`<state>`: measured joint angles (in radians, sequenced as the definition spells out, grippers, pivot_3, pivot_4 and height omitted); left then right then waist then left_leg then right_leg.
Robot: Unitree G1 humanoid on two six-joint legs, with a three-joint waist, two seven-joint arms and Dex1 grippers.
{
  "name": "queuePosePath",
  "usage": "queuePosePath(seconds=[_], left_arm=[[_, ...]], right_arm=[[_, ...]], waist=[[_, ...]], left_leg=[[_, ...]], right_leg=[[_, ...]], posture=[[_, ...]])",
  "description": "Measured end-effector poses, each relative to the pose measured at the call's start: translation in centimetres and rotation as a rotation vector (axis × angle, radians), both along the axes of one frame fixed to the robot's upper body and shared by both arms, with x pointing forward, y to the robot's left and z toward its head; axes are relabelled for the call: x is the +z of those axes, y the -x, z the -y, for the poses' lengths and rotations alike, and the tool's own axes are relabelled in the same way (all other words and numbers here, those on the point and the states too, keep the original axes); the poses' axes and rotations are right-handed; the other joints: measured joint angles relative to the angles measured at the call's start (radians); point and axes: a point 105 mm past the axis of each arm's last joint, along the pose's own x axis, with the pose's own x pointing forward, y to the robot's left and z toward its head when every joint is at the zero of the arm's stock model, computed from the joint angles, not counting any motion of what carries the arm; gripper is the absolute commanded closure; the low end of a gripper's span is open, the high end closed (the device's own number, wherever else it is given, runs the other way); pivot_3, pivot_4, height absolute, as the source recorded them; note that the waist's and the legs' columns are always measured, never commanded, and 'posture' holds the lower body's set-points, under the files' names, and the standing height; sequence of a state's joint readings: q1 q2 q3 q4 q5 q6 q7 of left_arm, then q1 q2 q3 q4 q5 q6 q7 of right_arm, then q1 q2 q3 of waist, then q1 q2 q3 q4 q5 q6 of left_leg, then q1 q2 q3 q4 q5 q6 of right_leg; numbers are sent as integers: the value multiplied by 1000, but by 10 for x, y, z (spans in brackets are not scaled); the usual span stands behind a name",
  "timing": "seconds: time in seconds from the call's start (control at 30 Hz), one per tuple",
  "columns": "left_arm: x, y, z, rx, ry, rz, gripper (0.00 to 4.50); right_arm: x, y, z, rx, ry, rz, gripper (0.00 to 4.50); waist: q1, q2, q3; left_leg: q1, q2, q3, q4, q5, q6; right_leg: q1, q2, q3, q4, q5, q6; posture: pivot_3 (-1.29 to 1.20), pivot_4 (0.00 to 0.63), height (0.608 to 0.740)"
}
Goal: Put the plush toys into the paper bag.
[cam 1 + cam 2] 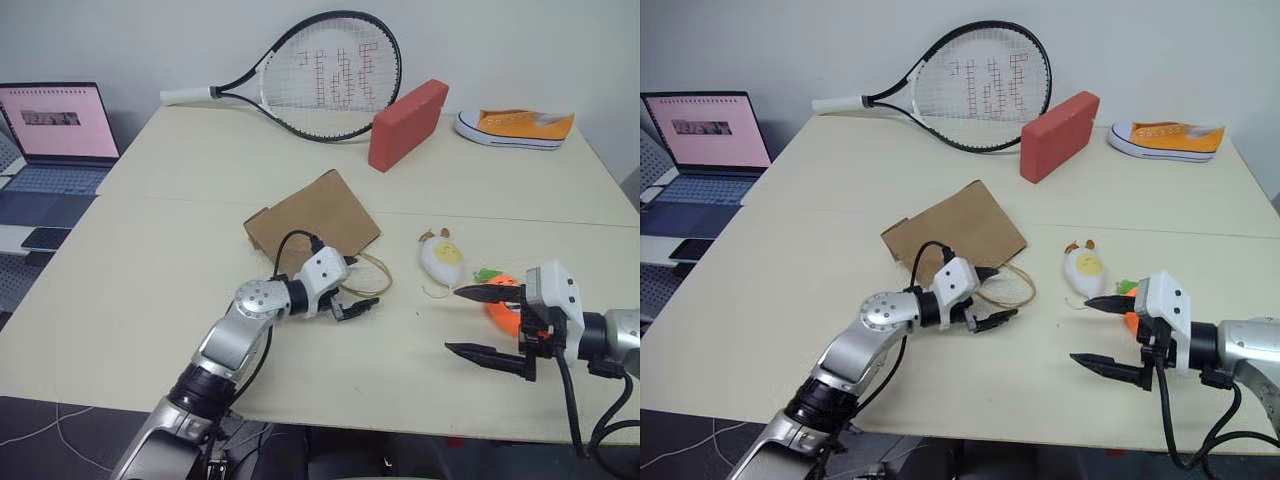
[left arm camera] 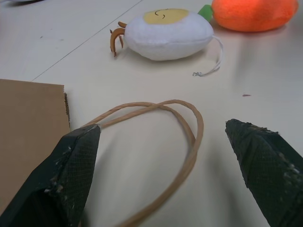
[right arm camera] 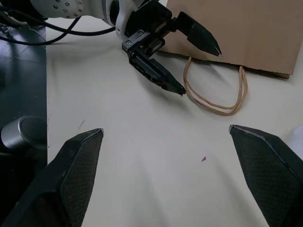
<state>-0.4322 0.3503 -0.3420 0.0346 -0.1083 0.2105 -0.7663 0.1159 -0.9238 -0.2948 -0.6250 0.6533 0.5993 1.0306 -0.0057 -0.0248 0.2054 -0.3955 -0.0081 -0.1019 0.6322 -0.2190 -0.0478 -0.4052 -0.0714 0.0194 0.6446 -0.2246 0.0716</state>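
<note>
— Brown kraft paper: where does the paper bag (image 1: pixel 318 217) lie?

— Flat on the cream table (image 1: pixel 150 290), near its middle, handles (image 1: pixel 372 272) trailing on the tabletop toward me. My left gripper (image 1: pixel 359 287) stands at those handles, both fingers spread wide with nothing between them. In my left wrist view one finger (image 2: pixel 61 175) sits by the bag's edge and the loops curve through the gap; I cannot tell whether it touches the paper.

— And the plush toys?

— Both lie on the table, outside the bag, to its right. The white egg toy (image 1: pixel 441 259) lies nearest the handles but apart from them. The orange carrot toy (image 1: pixel 503 298) lies just beside the egg, partly hidden behind my right gripper (image 1: pixel 483 322).

— State of that right gripper?

— Fully spread, empty, held over the table in front of the carrot, fingers pointing toward the left gripper.

— Other items noted?

— Tennis racket (image 1: pixel 320 75), red block (image 1: pixel 407 123) and orange sneaker (image 1: pixel 516 127) at the far side; a laptop (image 1: pixel 55 135) off the table's left.
</note>
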Motion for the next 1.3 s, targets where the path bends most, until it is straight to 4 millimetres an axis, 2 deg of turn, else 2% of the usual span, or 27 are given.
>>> queuePosePath(seconds=[0.1, 0.5, 0.53, 0.73, 0.97, 1.1, 1.23, 1.3], left_arm=[[-2, -4, 3, -8, -9, 14, 588], [-8, -4, 7, -79, -32, 4, 4326], [-8, -3, 7, -88, -35, 1, 4486], [-2, 1, 2, -125, -39, -13, 4486], [31, 8, -13, -159, 43, -66, 4486], [49, 4, -26, -141, 85, -77, 4486], [45, 5, -28, -146, 40, -39, 4486], [37, 9, -24, -157, 39, -43, 4089]], right_arm=[[-4, 3, -1, -9, -6, -14, 0], [-12, 10, 0, -32, -24, -21, 0], [-12, 10, 0, -33, -26, -13, 0], [-12, 2, -5, -55, -21, 36, 0], [-12, -9, -11, -88, -26, 57, 0], [-10, -12, -13, -99, -37, 58, 0], [-12, -11, -15, -97, -46, 48, 0], [-12, -11, -15, -98, -47, 46, 0]], waist=[[1, 0, 0], [2, 0, 0], [2, 0, 0], [1, 0, 0], [1, 0, 0], [1, 0, 0], [2, 0, 0], [3, 0, 0]], left_leg=[[0, 0, 0, 0, 0, 0], [-1, 0, -1, 1, 0, 0], [0, 0, -1, 1, 0, 0], [0, 0, -1, 1, 0, 0], [-1, 0, -3, 1, 0, 0], [-1, 0, -3, 1, 0, 0], [-1, 0, -3, 1, 0, 0], [-1, 0, -3, 1, 0, 0]], right_leg=[[0, 0, 0, 0, 0, 0], [0, 0, -1, 0, 0, 0], [0, 0, -1, 0, 0, 0], [0, 0, -1, 0, 0, 0], [0, 0, -2, 0, 0, 0], [0, 0, -2, 0, 0, 0], [0, 0, -2, 0, 0, 0], [0, 0, -2, 0, 0, 0]], posture=[[0, 150, 740], [0, 150, 740], [0, 150, 740], [0, 150, 740], [0, 150, 740], [0, 150, 740], [0, 150, 740], [0, 150, 740]])
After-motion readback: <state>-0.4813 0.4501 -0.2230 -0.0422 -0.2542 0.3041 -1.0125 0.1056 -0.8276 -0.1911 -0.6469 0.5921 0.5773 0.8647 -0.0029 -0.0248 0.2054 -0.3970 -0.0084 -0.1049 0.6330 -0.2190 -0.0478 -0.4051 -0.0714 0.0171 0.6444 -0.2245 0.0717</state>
